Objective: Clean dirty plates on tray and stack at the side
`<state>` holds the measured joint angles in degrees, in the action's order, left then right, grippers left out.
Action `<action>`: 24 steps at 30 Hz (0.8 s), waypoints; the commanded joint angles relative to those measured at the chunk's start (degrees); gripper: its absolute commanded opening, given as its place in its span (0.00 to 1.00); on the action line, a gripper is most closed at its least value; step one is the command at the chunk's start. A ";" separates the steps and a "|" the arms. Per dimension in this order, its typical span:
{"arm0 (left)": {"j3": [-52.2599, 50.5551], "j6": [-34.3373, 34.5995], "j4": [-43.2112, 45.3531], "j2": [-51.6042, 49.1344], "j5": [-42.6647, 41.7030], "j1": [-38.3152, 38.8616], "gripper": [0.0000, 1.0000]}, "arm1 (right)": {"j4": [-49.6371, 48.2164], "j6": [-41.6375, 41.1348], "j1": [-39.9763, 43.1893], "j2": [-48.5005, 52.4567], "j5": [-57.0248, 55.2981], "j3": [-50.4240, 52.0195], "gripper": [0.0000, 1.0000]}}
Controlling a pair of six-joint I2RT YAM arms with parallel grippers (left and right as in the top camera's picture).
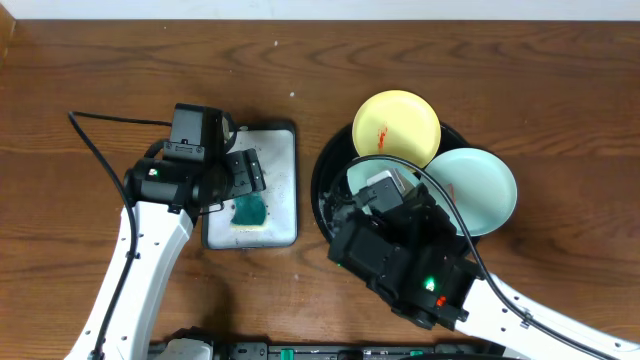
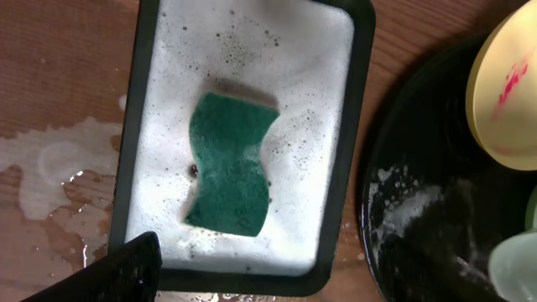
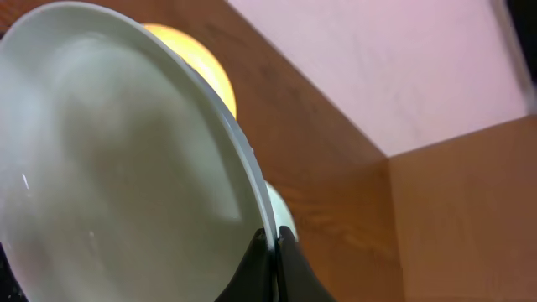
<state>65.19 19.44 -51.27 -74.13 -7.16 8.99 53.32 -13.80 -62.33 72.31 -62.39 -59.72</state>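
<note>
My right gripper (image 3: 273,245) is shut on the rim of a pale mint-blue plate (image 3: 126,168) and holds it tilted on edge; in the overhead view my arm mostly hides this plate over the black tray (image 1: 322,170). A pale yellow plate (image 1: 397,125) with a red smear leans on the tray's far rim. A second mint-blue plate (image 1: 475,188) lies on its right rim. My left gripper (image 1: 247,178) is open above the teal sponge (image 2: 231,164), apart from it; both fingers show in the left wrist view.
The sponge lies in foam in a small rectangular grey-white tray (image 2: 357,126) left of the black tray (image 2: 419,210). Water and suds are spilled on the wooden table (image 2: 50,168) left of the small tray. A black cable (image 1: 100,150) runs at the far left.
</note>
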 commanded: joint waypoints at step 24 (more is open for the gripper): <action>0.33 -0.35 -0.33 0.07 0.09 -0.35 0.84 | 1.90 5.38 -1.27 -0.42 -4.59 -3.17 0.01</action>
<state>65.19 19.42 -51.27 -74.13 -7.16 8.99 55.11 -8.64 -63.20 72.31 -64.82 -61.71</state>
